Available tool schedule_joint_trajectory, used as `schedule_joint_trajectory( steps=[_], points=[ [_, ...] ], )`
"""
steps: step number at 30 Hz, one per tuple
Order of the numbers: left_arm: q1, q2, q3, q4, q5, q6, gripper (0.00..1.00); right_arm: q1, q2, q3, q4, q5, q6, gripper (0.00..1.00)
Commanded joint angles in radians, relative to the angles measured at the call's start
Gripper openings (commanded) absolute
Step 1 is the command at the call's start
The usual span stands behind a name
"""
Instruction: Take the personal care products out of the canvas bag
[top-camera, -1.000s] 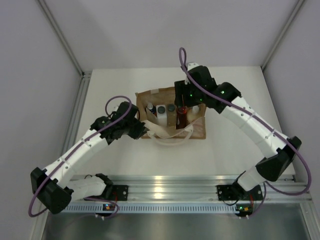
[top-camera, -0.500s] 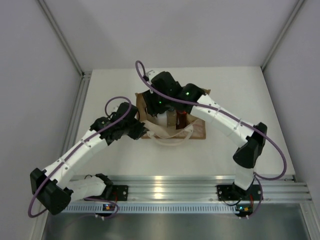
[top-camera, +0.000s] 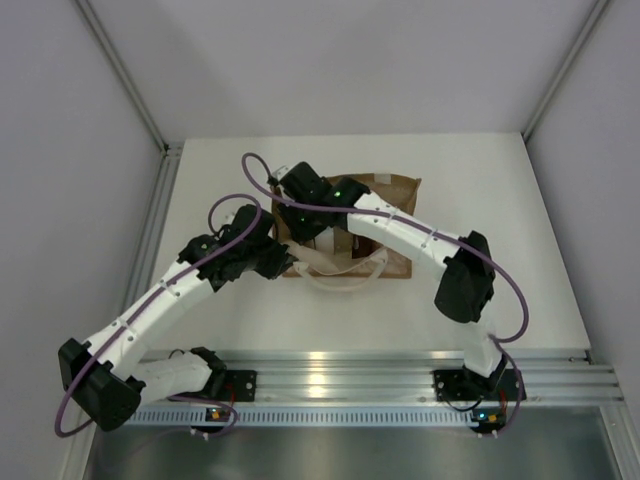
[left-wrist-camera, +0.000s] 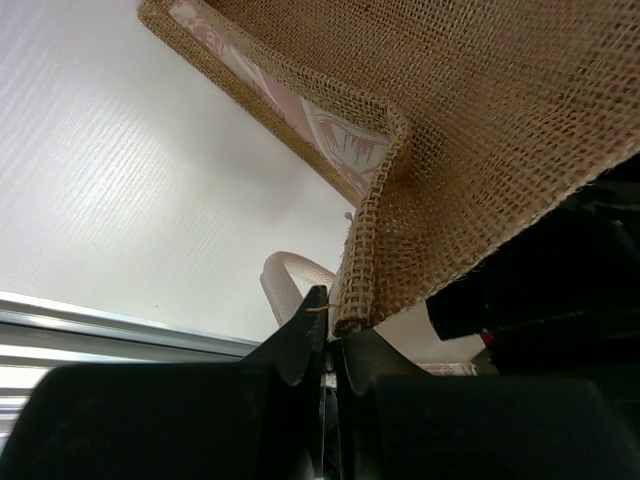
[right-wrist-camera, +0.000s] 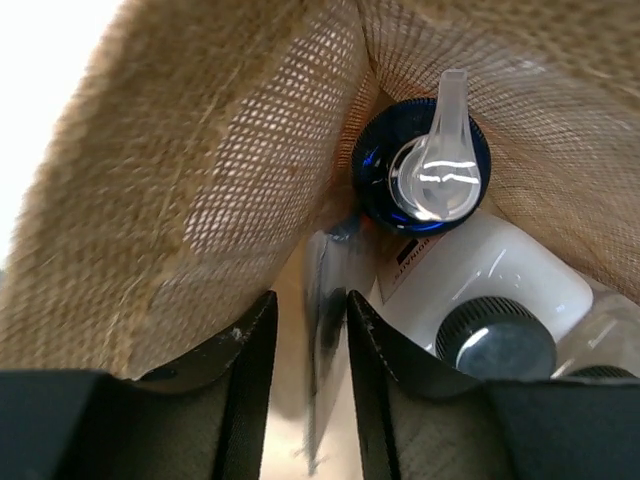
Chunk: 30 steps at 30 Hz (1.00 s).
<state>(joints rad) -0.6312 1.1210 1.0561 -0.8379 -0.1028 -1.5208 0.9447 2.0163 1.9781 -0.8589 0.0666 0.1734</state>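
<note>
The canvas bag lies mid-table, its cream handle toward me. My left gripper is shut on the bag's woven rim at its left near corner; the handle shows behind the fingers. My right gripper is inside the bag's left end, and its arm hides the bottles from above. In the right wrist view the gripper is open, with a thin blurred shape in the gap. Just ahead are a nozzle-topped bottle, the white squarish bottle with its dark cap, and a clear bottle.
The bag's mesh wall closes in tightly on the left of the right fingers. White table lies around the bag. A metal rail runs along the near edge, and white walls enclose the left, right and back.
My right arm has swung left across the bag, from its right end to its left end, and lowered its gripper into the mouth. The left arm has held still on the rim.
</note>
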Motion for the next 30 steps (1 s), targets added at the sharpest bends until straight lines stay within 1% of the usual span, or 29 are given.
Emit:
schedule_joint_trajectory(
  steps=[1,5,6,10,11,12,14,15,25,30],
  points=[
    [-0.005,-0.010,-0.005,-0.029,-0.021,-0.039,0.00,0.019,0.025,0.002,0.078,-0.002,-0.015,0.32],
    [-0.004,-0.032,-0.005,-0.029,-0.037,-0.035,0.00,0.031,0.035,-0.053,0.119,0.006,-0.008,0.33],
    [-0.005,-0.032,-0.002,-0.029,-0.037,-0.033,0.00,0.032,0.050,-0.058,0.127,0.018,-0.006,0.35],
    [-0.004,-0.029,-0.001,-0.029,-0.029,-0.029,0.00,0.032,0.078,-0.064,0.147,0.041,0.008,0.34],
    [-0.002,-0.030,0.001,-0.029,-0.028,-0.024,0.00,0.032,0.078,-0.065,0.152,0.047,0.009,0.29],
    [-0.002,-0.029,0.002,-0.029,-0.029,-0.024,0.00,0.032,0.072,-0.064,0.159,0.055,0.009,0.18],
    [-0.002,-0.030,0.005,-0.029,-0.028,-0.021,0.00,0.032,0.059,-0.062,0.173,0.067,0.009,0.02],
    [-0.002,-0.030,0.005,-0.029,-0.028,-0.019,0.00,0.032,0.049,-0.061,0.175,0.071,0.008,0.00],
    [-0.002,-0.039,-0.002,-0.029,-0.043,-0.019,0.00,0.034,-0.136,0.004,0.190,0.147,0.040,0.00],
    [-0.002,-0.043,-0.007,-0.029,-0.046,-0.019,0.00,0.032,-0.198,0.014,0.166,0.141,0.051,0.00]
  ],
)
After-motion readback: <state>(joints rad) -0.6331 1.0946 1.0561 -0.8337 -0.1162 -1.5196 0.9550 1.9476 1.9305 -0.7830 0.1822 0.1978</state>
